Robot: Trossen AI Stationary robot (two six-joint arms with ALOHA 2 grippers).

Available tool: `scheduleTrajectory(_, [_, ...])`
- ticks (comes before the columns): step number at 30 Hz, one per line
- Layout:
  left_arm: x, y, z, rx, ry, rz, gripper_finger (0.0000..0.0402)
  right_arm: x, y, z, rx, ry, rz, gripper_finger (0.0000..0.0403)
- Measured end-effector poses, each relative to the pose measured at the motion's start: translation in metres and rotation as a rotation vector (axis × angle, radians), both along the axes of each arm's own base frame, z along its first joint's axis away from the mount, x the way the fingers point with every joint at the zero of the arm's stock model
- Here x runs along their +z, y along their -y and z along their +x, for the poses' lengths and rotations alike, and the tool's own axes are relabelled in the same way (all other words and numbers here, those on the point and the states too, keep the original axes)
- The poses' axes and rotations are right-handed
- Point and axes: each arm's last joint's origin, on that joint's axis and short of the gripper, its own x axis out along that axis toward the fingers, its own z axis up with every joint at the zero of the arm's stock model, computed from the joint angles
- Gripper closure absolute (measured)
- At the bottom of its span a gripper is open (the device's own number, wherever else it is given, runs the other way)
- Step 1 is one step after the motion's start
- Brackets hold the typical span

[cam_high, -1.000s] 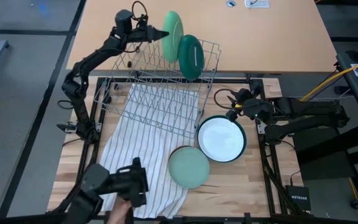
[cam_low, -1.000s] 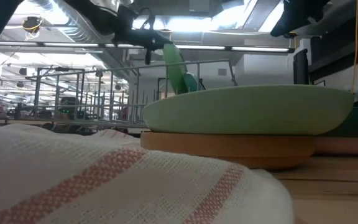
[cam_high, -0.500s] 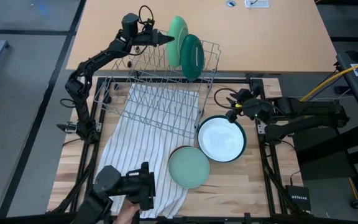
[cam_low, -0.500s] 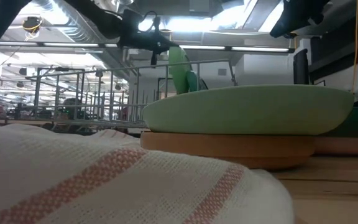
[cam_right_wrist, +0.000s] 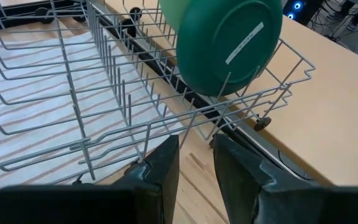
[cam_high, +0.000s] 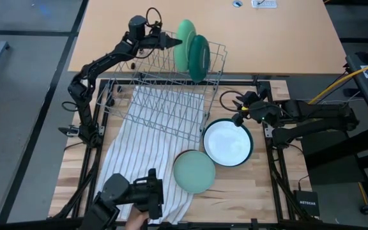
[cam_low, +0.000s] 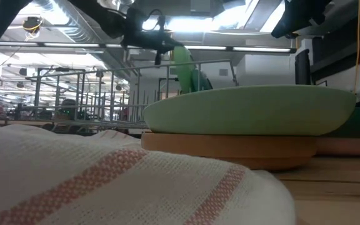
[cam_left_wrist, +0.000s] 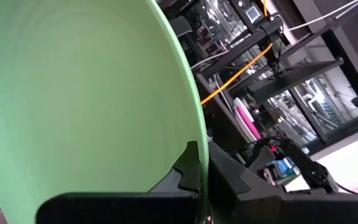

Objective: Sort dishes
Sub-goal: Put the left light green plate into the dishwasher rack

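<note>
High view, operator, you see: grey wire rack [cam_high: 171,89] on striped cloth [cam_high: 142,150], left gripper [cam_high: 171,43] clamped on the light green plate [cam_high: 184,35] upright beside the racked dark green plate [cam_high: 199,57], right gripper [cam_high: 240,108] waiting spread apart near the white dark-rimmed plate [cam_high: 227,142].

At least five plates [cam_high: 225,142]; one wire rack [cam_high: 171,96]; one striped cloth [cam_high: 139,153]; two arms [cam_high: 91,76]

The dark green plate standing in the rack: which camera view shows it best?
The right wrist view: the dark green plate stands large and unobstructed, its underside showing. The high view shows it small, beside the light green plate; the low view barely shows it.
</note>
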Motion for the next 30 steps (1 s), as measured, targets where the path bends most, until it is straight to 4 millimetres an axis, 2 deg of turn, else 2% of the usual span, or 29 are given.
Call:
scheduleTrajectory(9, [-0.014,-0.004,0.002,0.041,-0.074,-0.002,0.0401,0.0,0.0,0.0,0.0,-0.001,0.0,0.03])
scheduleTrajectory(23, [-0.071,-0.026,0.019,0.056,-0.144,-0.115,0.0401,-0.001,-0.001,0.001,0.041,-0.005,0.036,0.03])
scheduleTrajectory(30, [-0.071,-0.026,0.02,0.087,-0.16,-0.092,0.0389,-0.003,-0.002,0.001,0.054,-0.011,0.047,0.03])
